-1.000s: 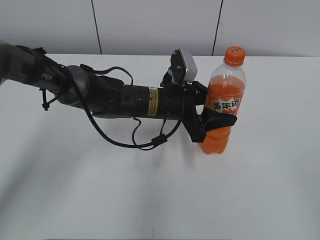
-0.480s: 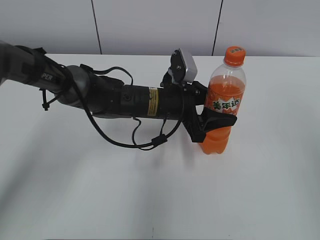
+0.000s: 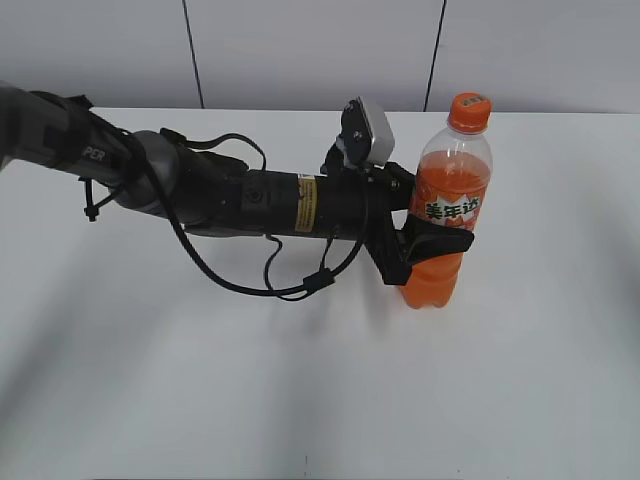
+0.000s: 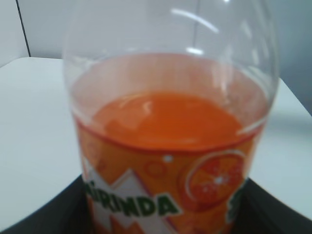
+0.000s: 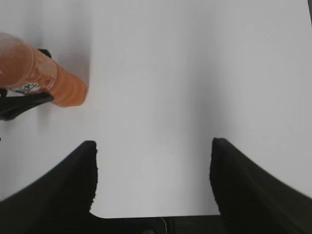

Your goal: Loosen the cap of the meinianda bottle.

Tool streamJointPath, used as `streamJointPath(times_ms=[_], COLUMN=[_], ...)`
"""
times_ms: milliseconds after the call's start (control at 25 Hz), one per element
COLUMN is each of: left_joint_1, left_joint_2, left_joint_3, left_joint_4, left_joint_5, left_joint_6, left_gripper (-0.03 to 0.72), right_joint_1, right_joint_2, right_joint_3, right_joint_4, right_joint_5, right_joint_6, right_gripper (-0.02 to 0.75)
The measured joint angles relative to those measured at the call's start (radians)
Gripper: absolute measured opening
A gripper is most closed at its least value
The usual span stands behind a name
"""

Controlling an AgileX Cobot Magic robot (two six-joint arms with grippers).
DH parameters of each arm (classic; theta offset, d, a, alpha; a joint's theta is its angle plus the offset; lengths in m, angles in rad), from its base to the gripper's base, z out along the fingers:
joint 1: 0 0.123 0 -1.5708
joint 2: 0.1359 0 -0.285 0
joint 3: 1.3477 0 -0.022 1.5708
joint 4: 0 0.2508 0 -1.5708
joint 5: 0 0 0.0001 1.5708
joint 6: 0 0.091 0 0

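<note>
Bottle (image 3: 448, 215): standing upright on the white table (image 3: 300, 400), right of centre in the exterior view, orange soda filling it to the shoulder.
Cap (image 3: 469, 111): sitting on the neck, nothing touching it.
Left gripper (image 3: 432, 238): reaching in level from the left, its black fingers (image 3: 440, 240) clasping the bottle's middle just under the label.
Right gripper (image 5: 153, 185): hanging above bare table with its fingers (image 5: 63, 190) spread wide, gripping nothing, the bottle lying well off to its upper left.
</note>
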Motion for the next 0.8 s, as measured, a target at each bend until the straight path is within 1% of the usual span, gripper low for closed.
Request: streamJointPath(times_ms=[200,320,440,560,640,800], left_joint_1=[0.0,0.0,0.0,0.0,0.0,0.0], left_joint_2=[0.0,0.0,0.0,0.0,0.0,0.0], left_joint_3=[0.0,0.0,0.0,0.0,0.0,0.0], left_joint_4=[0.0,0.0,0.0,0.0,0.001,0.008], left_joint_5=[-0.001,-0.001,-0.002,-0.002,-0.002,-0.002], left_joint_6=[0.0,0.0,0.0,0.0,0.0,0.0], left_gripper=[0.43,0.43,0.43,0.43,0.43,0.43], right_joint_1=[0.0,0.0,0.027,0.087,0.142,0.25], right_joint_2=[0.165,0.251,0.319,0.359,0.386,0.442], right_joint_3=[-0.119,-0.198,-0.287,-0.352,-0.377,-0.39], right_joint_4=[0.033,0.106,0.136,0.143,0.145,0.144], right_joint_5=[0.002,0.002,0.002,0.002,0.002,0.003], right_joint_6=[0.002,-0.003,-0.015,-0.021,-0.021,-0.015], right_gripper=[0.428,0.413,0.408,0.407,0.407,0.406])
